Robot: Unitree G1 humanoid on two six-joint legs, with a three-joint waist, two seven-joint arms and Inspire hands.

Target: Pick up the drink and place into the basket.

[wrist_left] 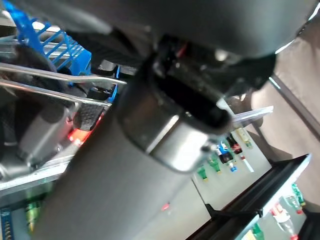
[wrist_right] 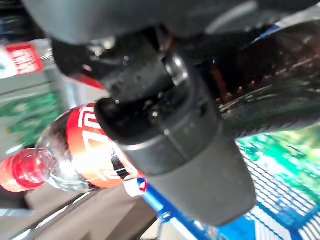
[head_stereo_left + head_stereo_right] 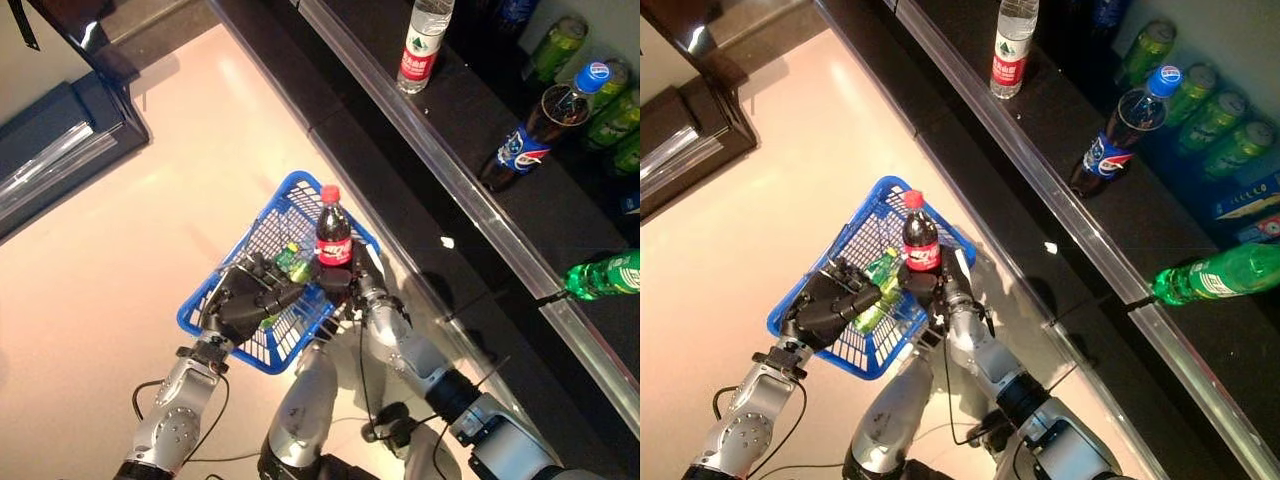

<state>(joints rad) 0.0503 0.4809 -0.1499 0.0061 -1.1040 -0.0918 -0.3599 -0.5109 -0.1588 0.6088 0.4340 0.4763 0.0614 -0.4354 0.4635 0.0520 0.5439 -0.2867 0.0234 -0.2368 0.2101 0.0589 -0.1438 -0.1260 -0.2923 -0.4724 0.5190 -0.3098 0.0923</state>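
A cola bottle [image 3: 333, 235] with a red cap and red label stands upright over the right edge of the blue wire basket [image 3: 228, 350]. My right hand [image 3: 352, 286] is shut on its lower body; the right wrist view shows the thumb [image 2: 185, 150] wrapped across the bottle [image 2: 85, 150]. My left hand [image 3: 250, 297] is curled on the basket's metal handle at the near side and holds the basket above the floor. Its blue mesh [image 1: 55, 42] shows in the left wrist view. A green bottle [image 3: 292, 265] lies inside the basket.
A dark shelf with a metal front rail [image 3: 450, 170] runs diagonally on the right. On it stand a water bottle [image 3: 420, 45], a blue-capped cola bottle [image 3: 540, 130] and several green cans [image 3: 590, 60]. One green bottle [image 3: 605, 275] stands upright. A dark cabinet [image 3: 60, 130] stands upper left.
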